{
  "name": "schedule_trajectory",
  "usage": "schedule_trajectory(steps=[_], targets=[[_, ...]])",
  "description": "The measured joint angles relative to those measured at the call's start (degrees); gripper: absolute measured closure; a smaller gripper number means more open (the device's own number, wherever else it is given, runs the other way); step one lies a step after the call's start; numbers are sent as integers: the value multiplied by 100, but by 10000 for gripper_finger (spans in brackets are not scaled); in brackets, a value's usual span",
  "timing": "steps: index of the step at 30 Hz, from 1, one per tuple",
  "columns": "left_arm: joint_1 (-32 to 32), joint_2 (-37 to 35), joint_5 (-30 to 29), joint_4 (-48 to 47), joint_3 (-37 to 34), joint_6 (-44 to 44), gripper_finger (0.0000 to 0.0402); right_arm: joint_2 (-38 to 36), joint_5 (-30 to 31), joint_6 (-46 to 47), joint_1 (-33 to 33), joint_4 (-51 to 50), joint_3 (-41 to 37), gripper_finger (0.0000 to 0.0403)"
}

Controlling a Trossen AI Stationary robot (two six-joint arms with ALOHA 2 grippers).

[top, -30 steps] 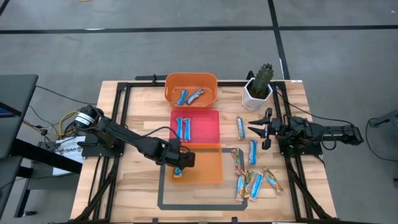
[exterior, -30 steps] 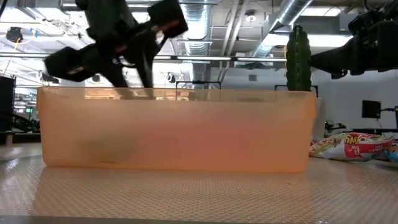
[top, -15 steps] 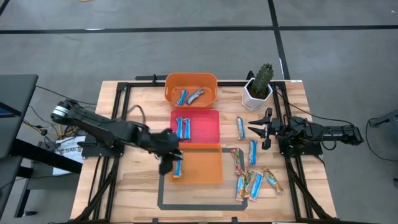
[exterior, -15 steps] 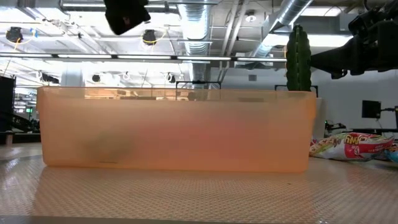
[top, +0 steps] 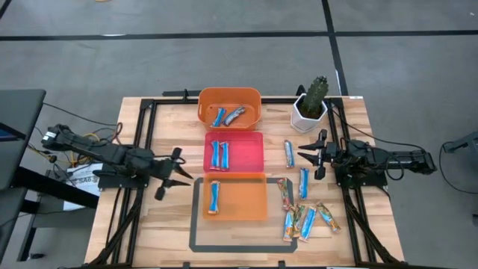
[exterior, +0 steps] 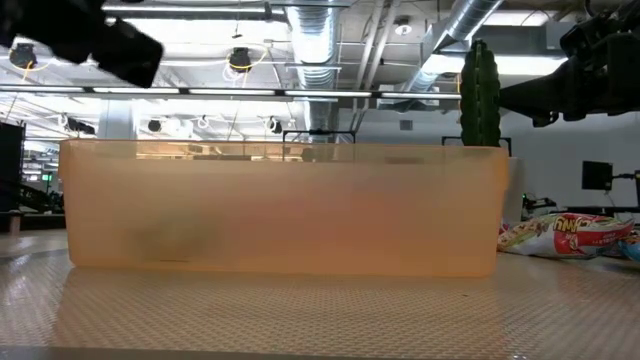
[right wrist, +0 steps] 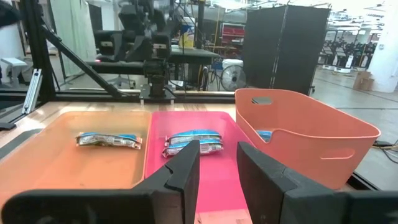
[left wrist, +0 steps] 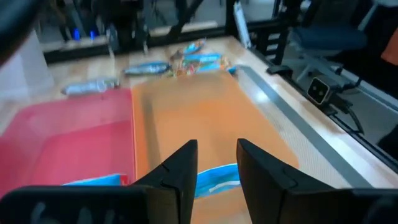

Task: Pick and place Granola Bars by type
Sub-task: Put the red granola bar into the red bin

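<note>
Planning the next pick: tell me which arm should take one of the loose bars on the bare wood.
Right. The loose bars lie on the table's right side, just in front of the open right claw. The left claw, also open, sits left of the near orange tray, which lies between it and them.

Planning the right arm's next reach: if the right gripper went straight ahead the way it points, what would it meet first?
Probably the pink-red tray: the right gripper points at it, open. Height is unclear, so it may pass above.
</note>
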Motion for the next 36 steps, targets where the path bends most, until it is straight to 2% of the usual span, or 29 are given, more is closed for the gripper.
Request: schedule_trajectory(steps=[6,15,23,31,36], targets=[[-1,-1491,6,93,-865,164,297,0,0,0,1,0,0,301],[-1,-2624,-746,339,-1403,137,297,0,0,0,1,0,0,301],[-1,-3046,-888,1045,-1735,181,297,2,0,0,0,0,0,301],[134,-3035,-856,1353,-1768,714,297,1,1,0,0,0,0,301],[376,-3035,-471,1126,-1770,623,297,0,0,0,1,0,0,301]])
